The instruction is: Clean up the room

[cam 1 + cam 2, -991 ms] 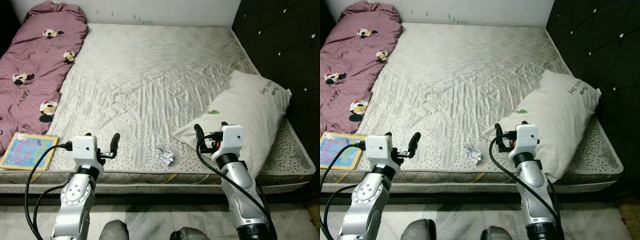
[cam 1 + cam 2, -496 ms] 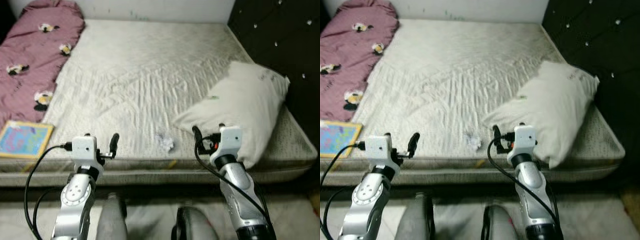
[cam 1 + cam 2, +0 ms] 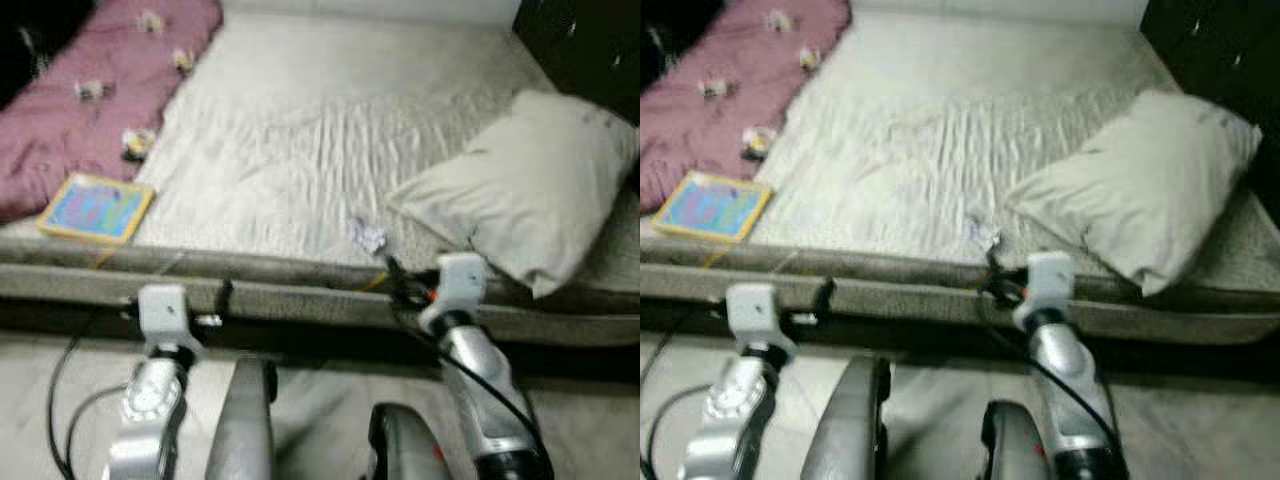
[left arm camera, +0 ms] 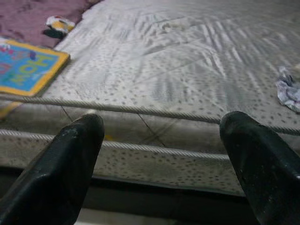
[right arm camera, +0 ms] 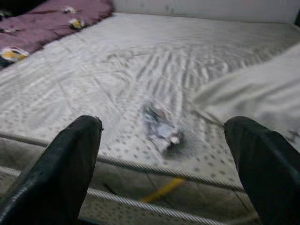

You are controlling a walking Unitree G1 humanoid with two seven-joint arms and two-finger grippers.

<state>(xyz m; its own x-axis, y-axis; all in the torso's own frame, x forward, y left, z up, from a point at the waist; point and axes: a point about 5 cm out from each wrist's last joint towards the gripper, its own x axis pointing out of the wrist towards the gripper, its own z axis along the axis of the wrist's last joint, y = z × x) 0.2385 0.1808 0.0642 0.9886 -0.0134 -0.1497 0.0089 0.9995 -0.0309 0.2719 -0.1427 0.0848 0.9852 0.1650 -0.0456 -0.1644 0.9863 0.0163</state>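
facing the mattress [image 3: 300, 150], the right gripper [image 5: 164, 154] hangs spread wide before the crumpled paper [image 5: 161, 129] near the front edge; left gripper [image 4: 164, 154] gapes too. approach step: next, reach forward over the paper.

Large yellow letters run across the blue cover of the yellow-edged book [image 4: 26, 65] lying on the mattress [image 4: 187, 61] beside the maroon quilt [image 3: 95, 110], but they sit skewed and partly cut off in the left wrist view, so no word can be made out for certain. Dark marks on the white pillow [image 3: 530, 190] are too blurred to read, and no other label, brand or number is legible on the bed.
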